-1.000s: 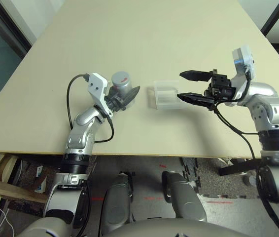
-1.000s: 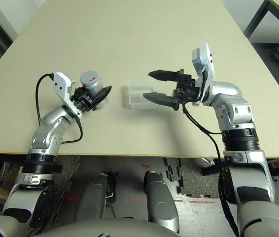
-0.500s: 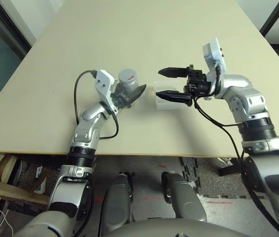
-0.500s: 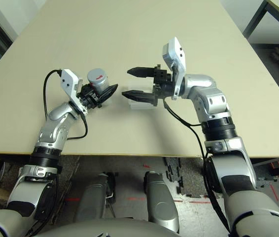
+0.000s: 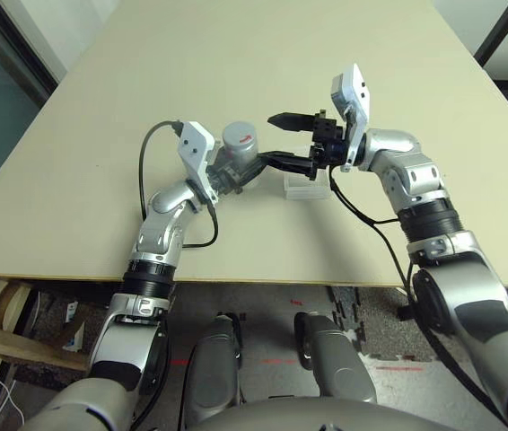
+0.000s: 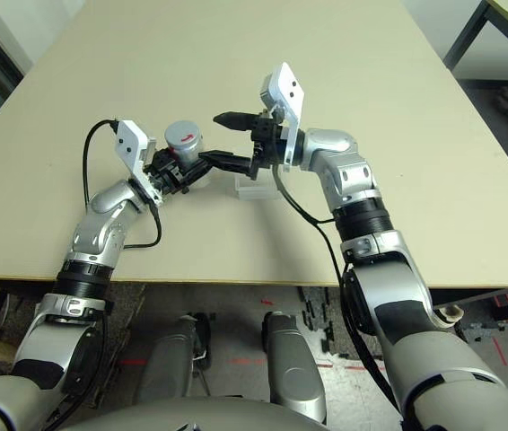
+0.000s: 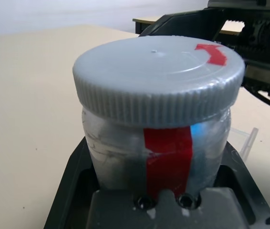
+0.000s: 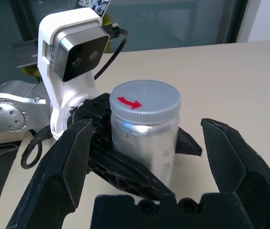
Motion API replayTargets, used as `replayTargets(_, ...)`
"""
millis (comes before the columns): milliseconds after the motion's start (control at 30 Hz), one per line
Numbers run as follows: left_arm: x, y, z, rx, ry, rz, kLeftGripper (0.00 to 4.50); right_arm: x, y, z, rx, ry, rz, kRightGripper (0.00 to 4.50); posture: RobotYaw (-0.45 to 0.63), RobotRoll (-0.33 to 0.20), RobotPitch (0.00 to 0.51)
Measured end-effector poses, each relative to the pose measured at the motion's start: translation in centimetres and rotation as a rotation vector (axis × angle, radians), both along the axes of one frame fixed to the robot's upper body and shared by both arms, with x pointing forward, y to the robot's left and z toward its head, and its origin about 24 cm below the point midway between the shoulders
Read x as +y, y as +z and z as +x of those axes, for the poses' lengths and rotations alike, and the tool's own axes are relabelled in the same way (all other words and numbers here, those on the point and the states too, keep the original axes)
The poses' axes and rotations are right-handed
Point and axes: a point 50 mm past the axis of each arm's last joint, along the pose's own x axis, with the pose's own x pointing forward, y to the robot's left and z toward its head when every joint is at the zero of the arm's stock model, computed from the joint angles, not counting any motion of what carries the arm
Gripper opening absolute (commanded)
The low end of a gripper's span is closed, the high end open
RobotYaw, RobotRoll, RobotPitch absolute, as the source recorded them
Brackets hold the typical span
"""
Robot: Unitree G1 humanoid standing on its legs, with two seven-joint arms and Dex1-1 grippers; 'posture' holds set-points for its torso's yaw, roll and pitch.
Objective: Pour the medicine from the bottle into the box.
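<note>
Your right fingers [image 8: 230, 157], wide open and empty, had moved over to the bottle [image 8: 147, 129], which your left fingers [image 7: 73, 191] held clamped, seemingly above the desk [image 5: 209, 72]

The bottle [image 7: 159, 157] is a silvery cylinder, upright above the table [image 5: 200, 81], its ribbed grey cap on, a red stripe running down its side and a red mark on top. The box [image 5: 306, 187], shallow and clear with low walls, lies on the table near the bottle, partly hidden.
</note>
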Motion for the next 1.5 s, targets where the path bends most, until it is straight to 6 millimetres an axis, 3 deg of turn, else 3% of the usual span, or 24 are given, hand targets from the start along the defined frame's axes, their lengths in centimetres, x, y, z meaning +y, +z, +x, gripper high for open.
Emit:
replayTargets(300, -0.6, 0.0, 0.9, 0.023, -0.026, 0.031, 2.63, 0.5, 0.5, 0.6, -0.027, -0.003, -0.006, 4.50, -0.18, 0.000, 0.167)
replayTargets(667, -2.2, 0.5, 2.3, 0.016, -0.079, 0.014, 2.63, -1.5, 0.9, 1.3, -0.036, -0.070, -0.013, 4.50, -0.22, 0.000, 0.169)
replayTargets(1367, -3.4, 1.1, 2.8, -0.031, -0.136, 0.041, 2.63, -2.3, 1.1, 1.4, -0.042, -0.096, -0.024, 4.50, -0.23, 0.000, 0.164)
replayTargets(1500, -3.6, 1.5, 2.9, -0.042, -0.141, 0.045, 2.63, -2.2, 1.4, 1.5, -0.049, -0.096, -0.022, 3.53, -0.23, 0.000, 0.162)
